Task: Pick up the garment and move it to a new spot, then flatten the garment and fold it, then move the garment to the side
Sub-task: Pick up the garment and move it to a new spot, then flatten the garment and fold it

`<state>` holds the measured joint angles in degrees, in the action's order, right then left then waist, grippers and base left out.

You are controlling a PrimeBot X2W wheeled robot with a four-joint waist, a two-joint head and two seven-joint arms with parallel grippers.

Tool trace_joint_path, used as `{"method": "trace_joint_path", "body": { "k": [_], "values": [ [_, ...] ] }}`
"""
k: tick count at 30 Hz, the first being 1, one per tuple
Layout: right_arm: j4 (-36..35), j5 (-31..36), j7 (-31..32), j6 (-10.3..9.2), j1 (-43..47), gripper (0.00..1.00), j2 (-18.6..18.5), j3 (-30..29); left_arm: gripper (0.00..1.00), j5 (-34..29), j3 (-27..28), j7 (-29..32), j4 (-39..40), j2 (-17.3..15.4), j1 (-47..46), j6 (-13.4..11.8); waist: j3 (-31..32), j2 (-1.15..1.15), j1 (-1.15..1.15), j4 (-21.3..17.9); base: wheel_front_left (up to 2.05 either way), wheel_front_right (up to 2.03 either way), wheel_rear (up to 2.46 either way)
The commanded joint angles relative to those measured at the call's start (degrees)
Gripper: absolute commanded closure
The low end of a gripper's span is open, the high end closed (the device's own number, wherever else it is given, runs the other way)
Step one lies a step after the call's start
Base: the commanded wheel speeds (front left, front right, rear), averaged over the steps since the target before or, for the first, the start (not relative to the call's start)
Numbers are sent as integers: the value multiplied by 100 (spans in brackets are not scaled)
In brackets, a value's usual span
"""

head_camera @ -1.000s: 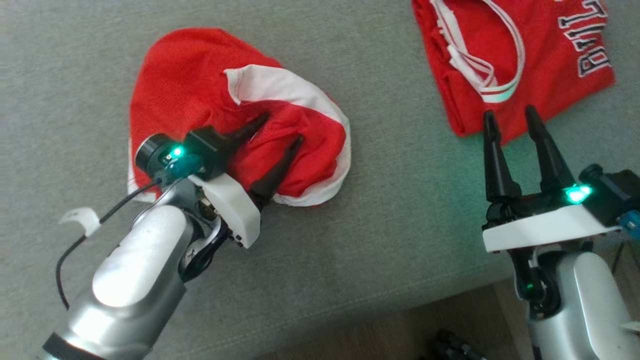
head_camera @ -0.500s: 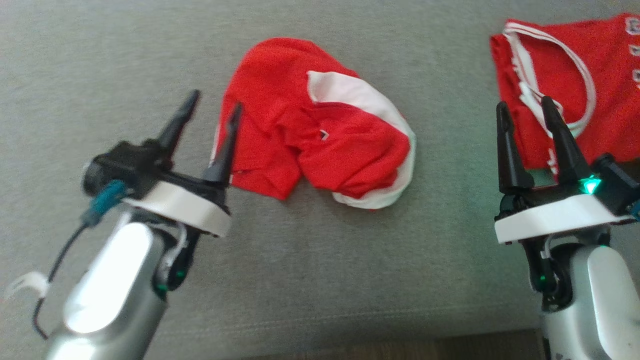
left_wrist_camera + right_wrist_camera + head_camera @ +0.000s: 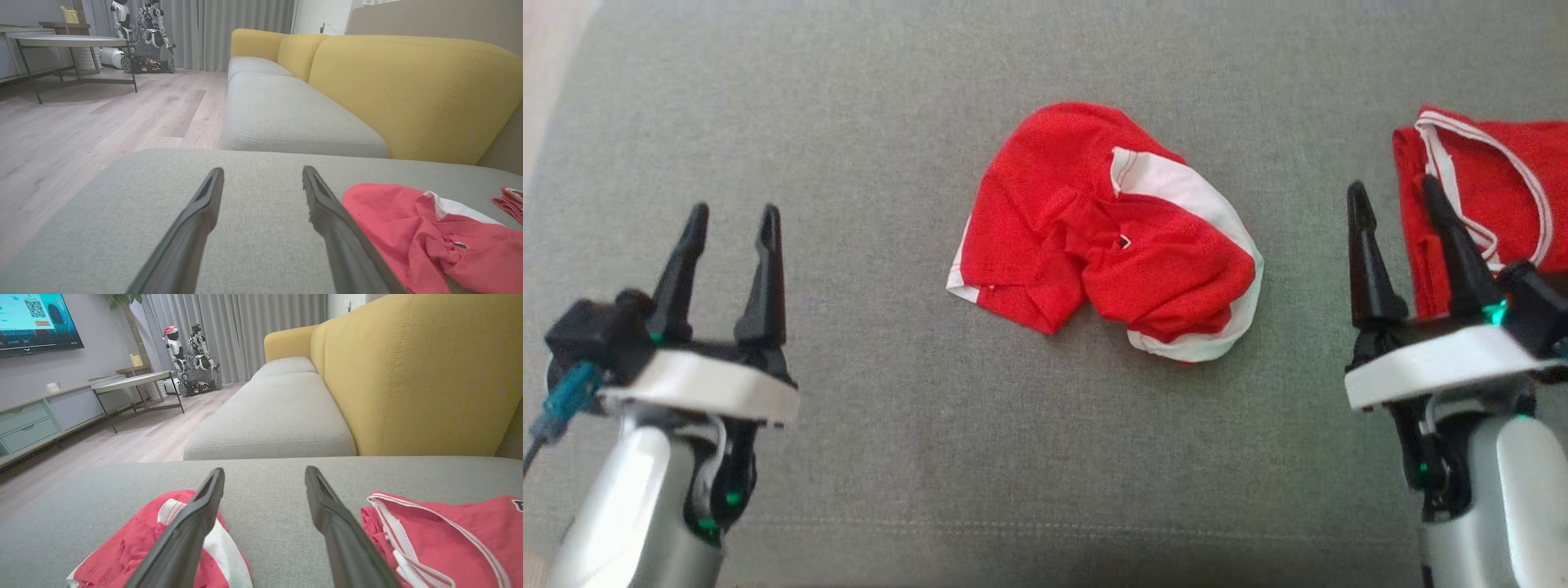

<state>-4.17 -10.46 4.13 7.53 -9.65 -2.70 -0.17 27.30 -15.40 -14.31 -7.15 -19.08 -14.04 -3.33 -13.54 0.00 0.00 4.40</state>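
L gripper [image 3: 734, 211] is off the garment [image 3: 1054, 212] now, was over it 1 s ago. Jaws wide, empty. R gripper [image 3: 1392, 186] also wide, empty. Garment lies crumpled mid seat cushion [image 3: 890, 122], btwn both grippers. TV [image 3: 36, 318] text too small to read.

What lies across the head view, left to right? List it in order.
left gripper, jaws open → crumpled red-and-white garment → right gripper, jaws open. The second red garment at the right edge overlaps that gripper, so I leave it unplaced.
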Motion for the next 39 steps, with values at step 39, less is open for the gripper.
{"method": "trace_joint_path", "body": {
  "k": [39],
  "values": [
    [-305, 82, 292, -4, 807, 0, -18, -20, 0, -219, 18, 296, 954, -322, 1109, -211, 877, 0, 0, -85, 0, 0, 0]
  ]
}}
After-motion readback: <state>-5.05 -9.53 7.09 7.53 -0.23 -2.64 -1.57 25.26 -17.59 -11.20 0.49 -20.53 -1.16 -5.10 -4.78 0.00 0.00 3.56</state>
